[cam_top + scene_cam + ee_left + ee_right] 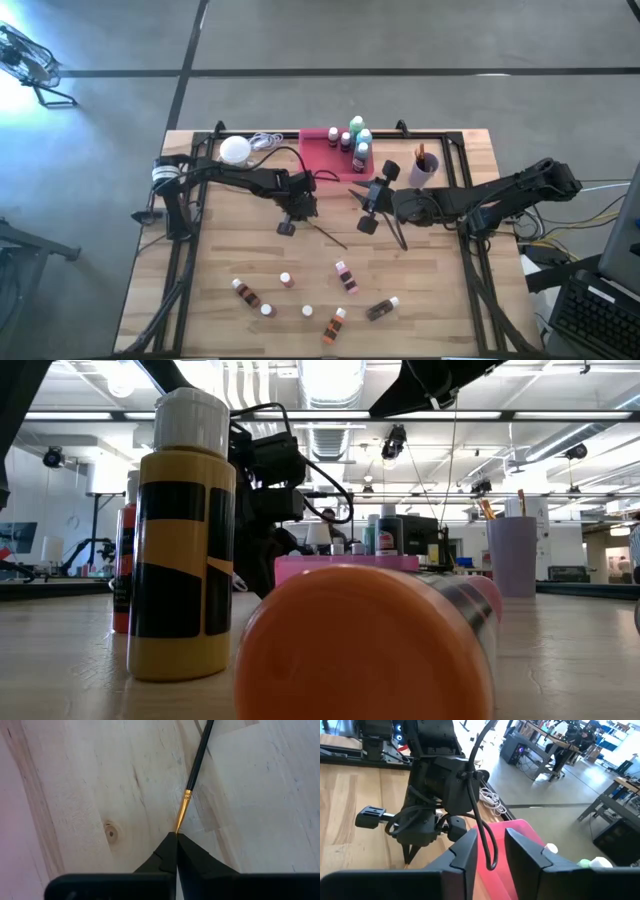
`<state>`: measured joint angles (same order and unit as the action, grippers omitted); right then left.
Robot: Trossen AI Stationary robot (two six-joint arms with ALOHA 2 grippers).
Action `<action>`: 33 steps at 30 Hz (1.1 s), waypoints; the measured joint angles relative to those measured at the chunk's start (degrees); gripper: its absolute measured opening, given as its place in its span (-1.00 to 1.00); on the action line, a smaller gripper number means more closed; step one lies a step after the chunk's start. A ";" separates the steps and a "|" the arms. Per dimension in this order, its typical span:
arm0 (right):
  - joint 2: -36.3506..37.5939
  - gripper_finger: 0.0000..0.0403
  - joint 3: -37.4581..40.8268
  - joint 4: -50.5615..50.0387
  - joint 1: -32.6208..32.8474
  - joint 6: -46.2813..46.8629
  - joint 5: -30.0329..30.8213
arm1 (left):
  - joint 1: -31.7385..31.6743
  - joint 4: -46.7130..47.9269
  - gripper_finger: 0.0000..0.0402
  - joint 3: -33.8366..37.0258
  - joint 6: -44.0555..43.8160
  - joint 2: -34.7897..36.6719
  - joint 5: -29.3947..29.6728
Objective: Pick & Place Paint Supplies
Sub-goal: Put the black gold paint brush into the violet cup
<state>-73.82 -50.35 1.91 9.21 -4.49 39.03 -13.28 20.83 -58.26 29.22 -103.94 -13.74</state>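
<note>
**My left gripper pinching a paintbrush at mid-table**

I am holding my left gripper (pixel 176 836) low over the middle of the table (pixel 240 240), and its fingers are pressing together on the tip of a thin dark-handled paintbrush (pixel 196 765). The left wrist view is showing this plainly: the gold ferrule is running straight into the closed fingertips, with the handle lying on the wood beyond. The high view is giving only the brush as a thin dark line slanting away from the gripper toward the near edge.

My right gripper (pixel 490 842) is hanging just beside the left one, toward the right edge, with its fingers standing apart and nothing between them. Its wrist view is looking across at my left arm's wrist and cabling, which are blocking most of the table behind.

A pink tray (pixel 322 155) is sitting at the far edge, carrying the green and blue bottles (pixel 358 135) at its right end. A white globe lamp (pixel 235 149) with its cord is lying to the tray's left, and a lilac cup (pixel 424 170) holding brushes is standing to its right.

Small white-capped bottles (pixel 290 280) are lying scattered along the near edge. In the low view a yellow-and-black bottle (pixel 182 540) and the orange base of a lying bottle are filling the foreground, hiding much of the table.
</note>
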 joint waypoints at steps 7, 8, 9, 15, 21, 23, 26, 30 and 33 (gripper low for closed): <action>-0.18 -0.66 0.20 0.00 0.00 2.96 -0.08 | 0.07 4.43 -0.99 -3.70 -0.84 -0.36 0.31; -0.39 -0.67 0.40 -0.01 0.00 3.57 -0.23 | 0.09 4.91 -0.99 -4.24 -0.89 -0.40 0.31; -0.61 -0.67 0.68 0.02 0.00 4.29 -0.62 | 0.11 5.08 -0.99 -4.85 -1.25 -0.48 0.31; -2.85 -0.66 2.82 -1.69 0.02 9.09 -6.79 | 0.39 4.67 -0.99 -7.65 -2.35 -0.39 0.28; -7.83 -0.54 4.96 0.01 0.04 16.41 -12.33 | 1.05 4.43 -0.99 -9.03 -2.62 -0.33 0.19; -10.22 -0.49 4.96 0.38 0.04 18.67 -12.70 | 1.15 4.44 -0.99 -9.52 -2.71 -0.29 0.14; -13.97 -0.40 4.17 0.44 0.00 21.90 -14.89 | 1.20 4.35 -1.00 -10.48 -3.08 -0.28 0.13; -19.56 -0.25 1.46 1.60 -0.06 23.91 -16.81 | 1.20 4.26 -1.00 -11.63 -3.13 -0.24 0.13; -23.09 -0.14 -0.80 1.03 -0.11 24.04 -17.20 | 1.18 4.37 -1.00 -12.18 -3.13 -0.17 0.13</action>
<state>-96.91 -51.15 2.94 9.10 19.54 21.83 -12.10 25.19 -70.44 26.09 -104.12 -13.61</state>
